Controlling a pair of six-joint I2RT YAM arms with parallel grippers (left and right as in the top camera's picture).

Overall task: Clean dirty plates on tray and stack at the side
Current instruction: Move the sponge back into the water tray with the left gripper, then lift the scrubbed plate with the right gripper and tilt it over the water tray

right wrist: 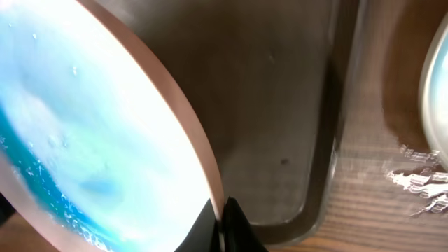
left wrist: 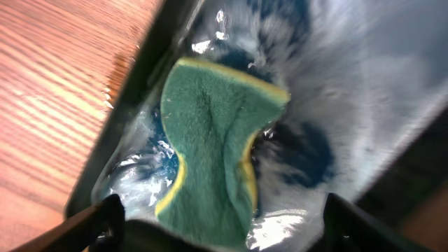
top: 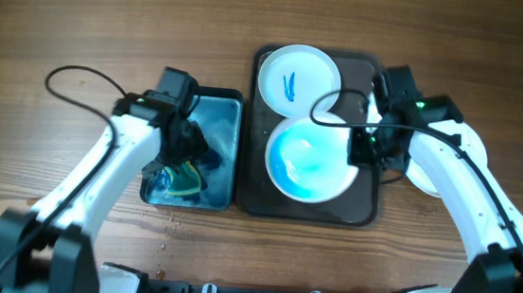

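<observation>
The dark brown tray (top: 362,208) lies at the table's centre. A white plate (top: 296,76) with a blue smear sits at its far end. My right gripper (top: 361,146) is shut on the right rim of a second plate (top: 310,160), which is washed with light blue and tilted over the tray's near half. The right wrist view shows the jaws (right wrist: 222,218) pinching that rim (right wrist: 105,140) above the bare tray (right wrist: 280,105). A third white plate (top: 424,178) lies on the table right of the tray, mostly hidden by my right arm. My left gripper (top: 184,163) is open.
My left gripper (left wrist: 220,227) hangs above the blue-lined basin (top: 232,106), its fingers over a green and yellow sponge (left wrist: 210,140) lying in soapy blue water. Cables run over both arms. Wooden table lies all around.
</observation>
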